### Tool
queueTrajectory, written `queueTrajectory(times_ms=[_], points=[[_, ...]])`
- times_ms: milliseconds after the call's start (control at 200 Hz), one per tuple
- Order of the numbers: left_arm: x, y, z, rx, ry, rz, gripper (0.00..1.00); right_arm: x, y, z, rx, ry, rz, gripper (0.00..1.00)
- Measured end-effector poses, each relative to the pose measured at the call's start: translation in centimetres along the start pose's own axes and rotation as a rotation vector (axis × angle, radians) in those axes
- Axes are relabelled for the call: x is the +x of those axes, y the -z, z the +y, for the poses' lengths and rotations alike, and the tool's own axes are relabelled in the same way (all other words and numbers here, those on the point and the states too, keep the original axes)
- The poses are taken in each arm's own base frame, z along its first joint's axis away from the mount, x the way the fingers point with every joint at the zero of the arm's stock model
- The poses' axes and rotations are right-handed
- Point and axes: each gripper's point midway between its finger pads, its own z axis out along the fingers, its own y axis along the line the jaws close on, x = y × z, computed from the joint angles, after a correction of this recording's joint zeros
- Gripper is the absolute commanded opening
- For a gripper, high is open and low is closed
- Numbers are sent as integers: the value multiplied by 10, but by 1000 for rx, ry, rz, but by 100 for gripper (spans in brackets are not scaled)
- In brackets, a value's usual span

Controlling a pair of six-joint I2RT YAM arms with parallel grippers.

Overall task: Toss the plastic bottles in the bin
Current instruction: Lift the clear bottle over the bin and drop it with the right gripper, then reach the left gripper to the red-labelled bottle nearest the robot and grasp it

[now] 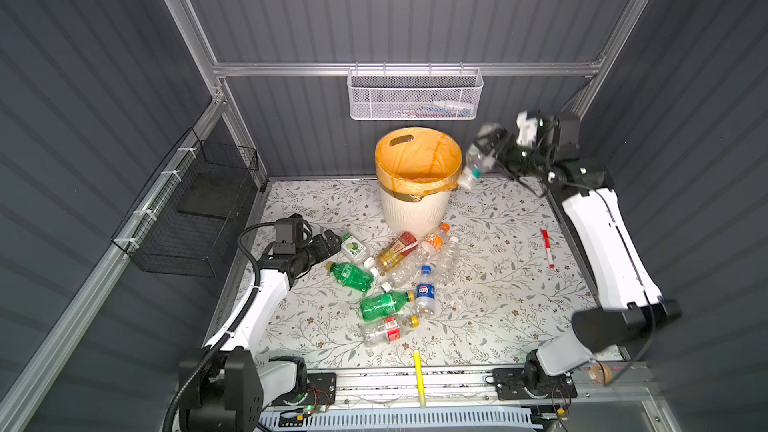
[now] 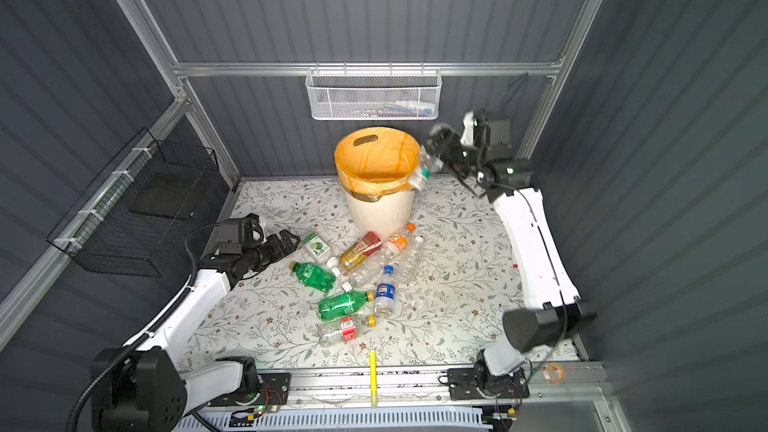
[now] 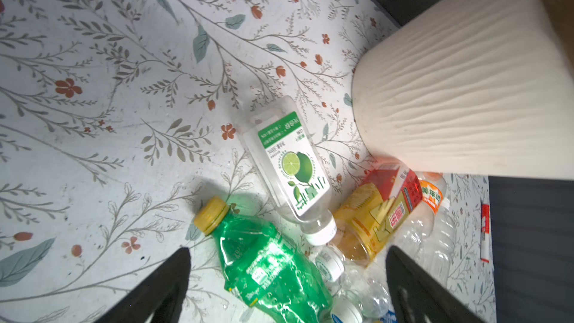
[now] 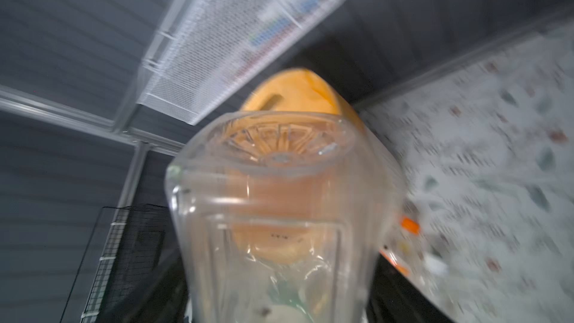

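Bin (image 1: 415, 209): cream, orange-lined, upright at the middle of the table's (image 1: 498, 284) back edge. Clear bottle (image 1: 473, 164): in the air, tilted cap-down, just beside the bin's right rim, at the tips of the raised right pincer (image 1: 487, 150); blur hides whether the jaws clamp it or stand apart. Other bottles (image 1: 384, 304): lying heaped at mid-table, before the bin. Left pincer (image 3: 287, 274): jaws apart, empty, low by the heap's left end, near the lime-label bottle (image 3: 289, 163). Red pen (image 1: 547, 249): near the right edge.

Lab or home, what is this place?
Probably a lab robot cell: grey ribbed wall panels on aluminium framing, two white robot arms on a front rail, plastic bottles staged by a cream ribbed bin.
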Motion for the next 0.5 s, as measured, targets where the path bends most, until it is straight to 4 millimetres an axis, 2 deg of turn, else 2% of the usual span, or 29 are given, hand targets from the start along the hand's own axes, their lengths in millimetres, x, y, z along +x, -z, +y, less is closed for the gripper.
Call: queueTrajectory(times_ms=[25, 70, 125, 205, 285, 375, 500], points=[[0, 5, -6, 3, -29, -4, 99, -14, -5, 18, -48, 7, -17, 99], [-1, 14, -17, 11, -87, -19, 99, -33, -11, 38, -108, 18, -43, 99], [-3, 26, -29, 23, -147, -39, 100, -47, -12, 47, -153, 20, -67, 99], [-7, 42, -43, 40, -231, -58, 99, -47, -4, 35, -122, -6, -49, 99], [-12, 53, -48, 35, -295, -64, 99, -36, 6, 15, -75, -41, -28, 99], [-11, 59, -52, 31, -366, -49, 96, -19, 27, -5, -34, -78, -16, 99], [1, 63, -61, 46, -464, -6, 94, -16, 58, -22, 1, -64, -67, 99]])
